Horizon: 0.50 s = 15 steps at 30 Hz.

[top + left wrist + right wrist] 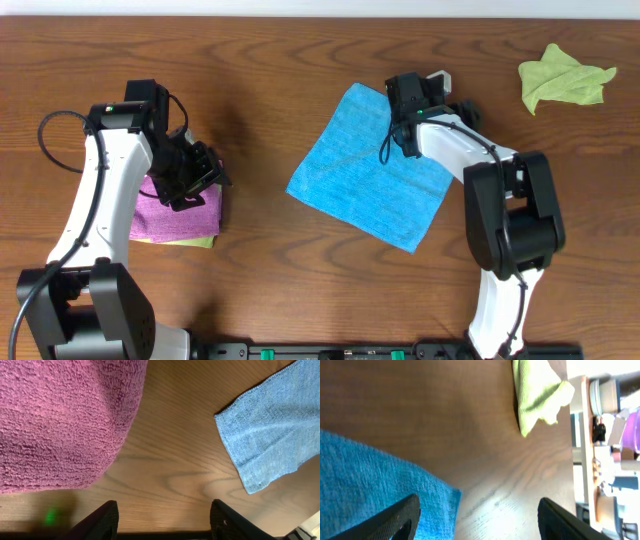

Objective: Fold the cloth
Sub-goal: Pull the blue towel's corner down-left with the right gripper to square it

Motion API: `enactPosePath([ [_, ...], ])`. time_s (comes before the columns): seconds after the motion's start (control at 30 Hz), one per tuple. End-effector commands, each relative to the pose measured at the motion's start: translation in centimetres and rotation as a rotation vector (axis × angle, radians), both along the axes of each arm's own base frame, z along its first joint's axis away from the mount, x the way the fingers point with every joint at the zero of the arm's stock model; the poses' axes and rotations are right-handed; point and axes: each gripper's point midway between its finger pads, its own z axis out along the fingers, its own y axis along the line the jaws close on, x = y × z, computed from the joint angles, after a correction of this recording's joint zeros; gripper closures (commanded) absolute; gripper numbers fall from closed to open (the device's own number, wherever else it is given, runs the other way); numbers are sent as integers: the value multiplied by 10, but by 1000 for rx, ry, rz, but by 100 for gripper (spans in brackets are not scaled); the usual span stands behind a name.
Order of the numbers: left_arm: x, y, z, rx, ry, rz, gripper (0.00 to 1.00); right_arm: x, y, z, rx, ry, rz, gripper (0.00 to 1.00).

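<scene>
The right tool (479, 506) had its two dark fingers (402, 517) spread wide with nothing between them. It hung over bare wooden tabletop (420, 405). Just beneath one finger lay the edge of the blue cloth (370, 477), whose corner ended in the gap between the fingers. Farther ahead of this tool, well apart from the blue cloth, sat a crumpled green cloth (535, 395) close to the tabletop's edge. Beyond that were blurred containers too unclear to name.

The left tool (164, 510) was likewise spread and empty above bare wood. Close ahead of it, to one side, lay the purple cloth (60, 420). Ahead on the other side, a corner of the blue cloth showed, apart from the purple one.

From above, the blue cloth lay spread flat as a tilted square between the two tools, its far corner under the right tool. The purple cloth rested on a flat yellow-green cloth (195, 241), partly under the left tool.
</scene>
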Motion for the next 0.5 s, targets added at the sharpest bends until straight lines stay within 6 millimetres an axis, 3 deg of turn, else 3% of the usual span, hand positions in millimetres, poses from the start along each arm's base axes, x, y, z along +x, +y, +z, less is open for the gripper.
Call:
enactPosePath([
  [0.0,5,1,10,-1,-48,-13,39,-1,16,42,70,-109,-4,24],
  [0.07,11,1,10,1,-75,-14,32,-11,45,65,239,-141,40,24],
  [0.23,26,-2,11,4,-143,-31,36,-38,116,100,555,-112,217,30],
  [0.33,32,-16,12,3,-179,-77,45,-63,154,97,718,-26,268,60],
  [0.47,37,-35,14,9,-221,-142,54,-83,185,86,846,52,263,69],
])
